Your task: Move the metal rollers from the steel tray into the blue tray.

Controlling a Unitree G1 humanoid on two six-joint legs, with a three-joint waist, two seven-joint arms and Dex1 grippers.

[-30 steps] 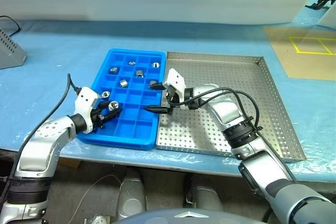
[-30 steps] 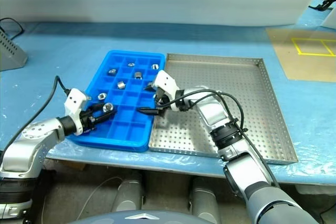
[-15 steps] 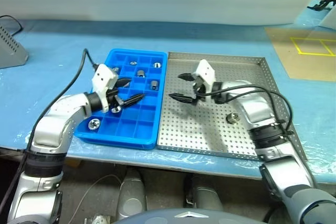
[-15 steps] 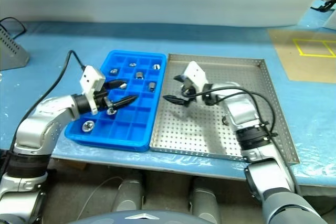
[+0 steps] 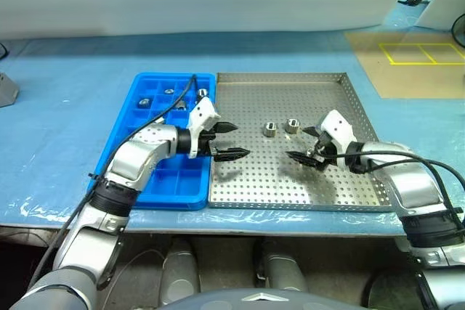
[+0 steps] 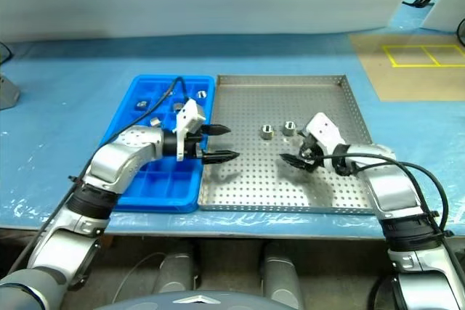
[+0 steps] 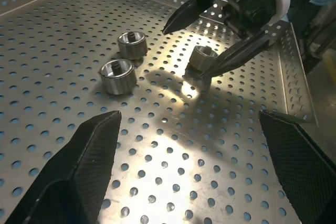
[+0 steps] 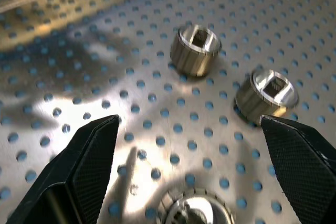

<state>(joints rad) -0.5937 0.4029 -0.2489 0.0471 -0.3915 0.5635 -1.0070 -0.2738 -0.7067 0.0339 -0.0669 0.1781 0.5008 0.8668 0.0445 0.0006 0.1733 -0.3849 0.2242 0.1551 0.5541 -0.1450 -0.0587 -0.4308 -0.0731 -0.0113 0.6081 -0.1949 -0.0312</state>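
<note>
The steel tray (image 5: 254,179) lies beside the blue tray (image 5: 156,183), which is on its left. Two metal rollers (image 5: 269,130) (image 5: 292,125) stand on the steel floor mid-tray. A third roller (image 7: 202,59) sits on the floor between the spread fingers of my right gripper (image 5: 298,144), which is open and grips nothing. My left gripper (image 5: 238,141) is open and empty, hovering over the steel tray's left edge and pointing toward the rollers. Several rollers (image 5: 168,92) rest in the blue tray's far compartments.
A brown board with yellow markings (image 5: 421,63) lies on the blue-covered table at the far right. A grey object (image 5: 6,88) sits at the far left. The left arm's black cable (image 5: 185,92) arcs over the blue tray. The table's front edge runs just below both trays.
The camera has shifted. My left gripper dropped its roller into the blue tray, opened and swung right to the steel tray's edge. My right gripper, open throughout, moved right across the steel tray.
</note>
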